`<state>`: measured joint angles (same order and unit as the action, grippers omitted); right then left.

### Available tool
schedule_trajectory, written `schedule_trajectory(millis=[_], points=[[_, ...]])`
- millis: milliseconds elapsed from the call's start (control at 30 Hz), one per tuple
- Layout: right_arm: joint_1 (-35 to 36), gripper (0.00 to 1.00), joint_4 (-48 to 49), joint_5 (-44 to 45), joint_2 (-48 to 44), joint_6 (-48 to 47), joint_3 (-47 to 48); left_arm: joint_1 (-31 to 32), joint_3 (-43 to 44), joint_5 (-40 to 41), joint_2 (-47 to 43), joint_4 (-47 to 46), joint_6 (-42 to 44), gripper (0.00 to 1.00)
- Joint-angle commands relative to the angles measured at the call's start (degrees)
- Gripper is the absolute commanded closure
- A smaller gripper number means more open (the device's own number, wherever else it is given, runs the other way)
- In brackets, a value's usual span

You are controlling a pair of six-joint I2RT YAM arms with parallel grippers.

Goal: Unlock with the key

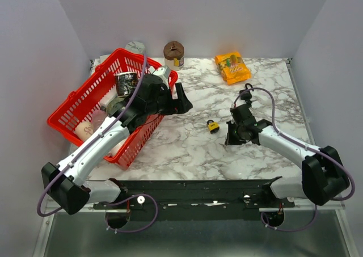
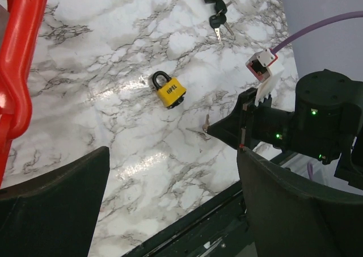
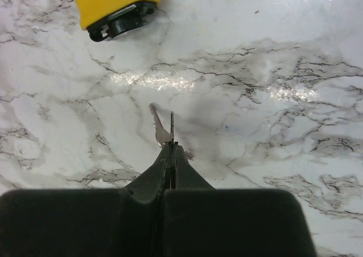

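A yellow padlock (image 1: pixel 212 126) with a black shackle lies flat on the marble table; it also shows in the left wrist view (image 2: pixel 168 90) and at the top of the right wrist view (image 3: pixel 113 7). My right gripper (image 3: pixel 172 149) is shut on a thin metal key (image 3: pixel 171 126) that points forward, just above the table and a short way to the right of the padlock (image 1: pixel 229 135). The key tip shows in the left wrist view (image 2: pixel 206 123). My left gripper (image 1: pixel 181 101) is open and empty, held above the table beside the basket, left of and behind the padlock.
A red basket (image 1: pixel 74 106) with several items stands at the left, its rim near my left arm (image 2: pixel 20 70). A black key bunch (image 2: pixel 217 16) lies behind the right gripper. A yellow snack bag (image 1: pixel 232 67) and a brown object (image 1: pixel 174 51) sit at the back.
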<state>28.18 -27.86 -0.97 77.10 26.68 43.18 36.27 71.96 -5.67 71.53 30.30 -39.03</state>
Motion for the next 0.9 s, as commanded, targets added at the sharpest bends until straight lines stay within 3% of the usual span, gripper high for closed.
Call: schedule_trajectory(millis=[0, 167, 433, 867], points=[[0.5, 0.99, 3.3, -0.4, -2.9, -3.2, -2.5, 2.6, 1.9, -2.3, 4.6, -3.1, -1.4, 0.02], [0.5, 0.99, 3.3, -1.4, -5.1, -4.4, -2.1, 5.2, 7.0, -3.4, 10.3, -3.6, -0.4, 0.03], [0.5, 0.99, 7.7, -10.9, -20.7, -9.9, -2.4, 7.9, 15.3, -6.9, 20.0, -1.2, -2.9, 0.05], [0.6, 0.99, 7.7, -3.5, -25.4, -14.4, 0.1, 10.8, 31.2, -12.3, 34.5, 6.9, -8.8, 0.11]])
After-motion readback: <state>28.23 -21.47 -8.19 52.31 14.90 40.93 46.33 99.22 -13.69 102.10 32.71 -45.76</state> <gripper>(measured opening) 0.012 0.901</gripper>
